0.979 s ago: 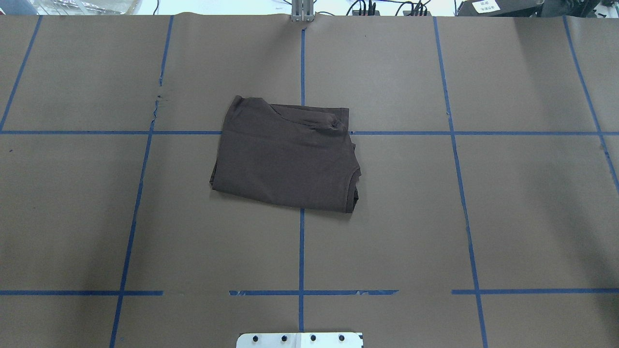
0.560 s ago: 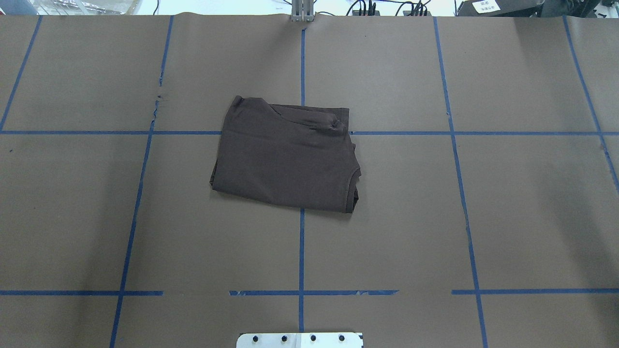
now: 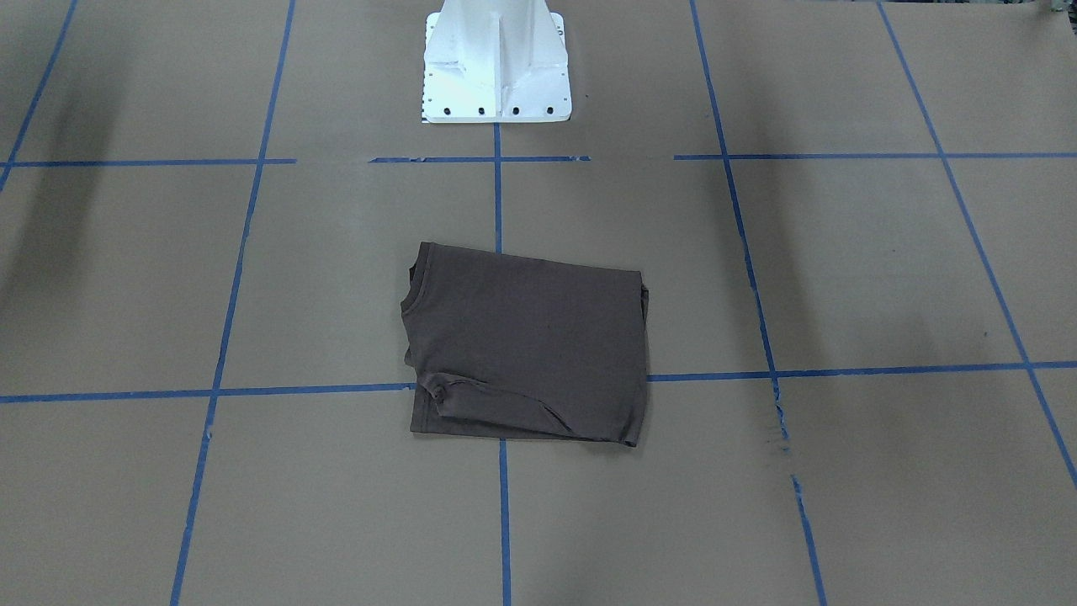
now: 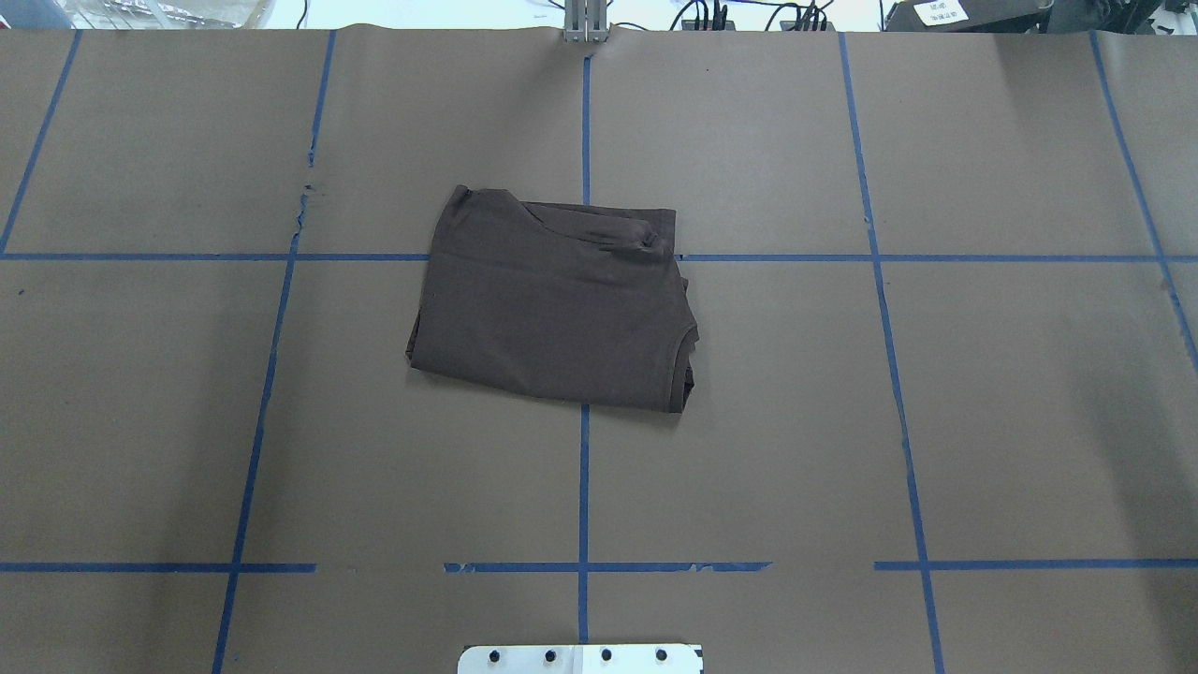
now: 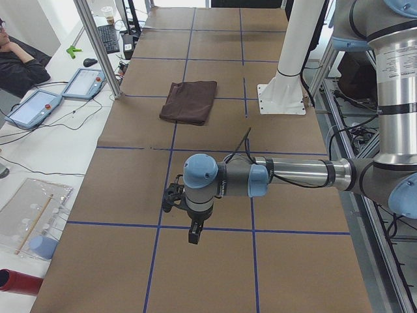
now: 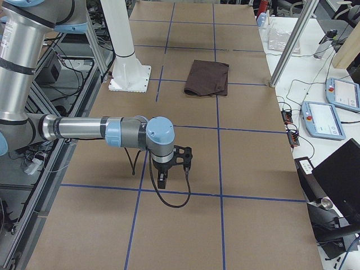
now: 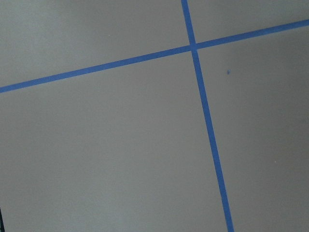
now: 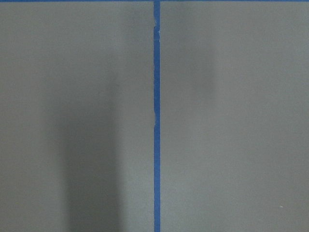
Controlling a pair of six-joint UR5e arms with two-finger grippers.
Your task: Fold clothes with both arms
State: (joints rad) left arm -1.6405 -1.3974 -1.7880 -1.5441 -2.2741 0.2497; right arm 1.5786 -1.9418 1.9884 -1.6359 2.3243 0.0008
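T-shirt point(image 4: 552, 309) lies mid-table, folded to a compact rectangle over the blue tape point(image 4: 584, 468) cross, just beyond the white pedestal point(image 3: 495, 67). Fold looks finished to me. Left gripper point(image 5: 193, 236) and right gripper point(image 6: 162, 181) hang over bare brown paper point(image 4: 936, 421) at opposite table ends, well apart from it, likely pulled clear for inspection. Jaw state: can't tell on either; wrist cams show only paper.
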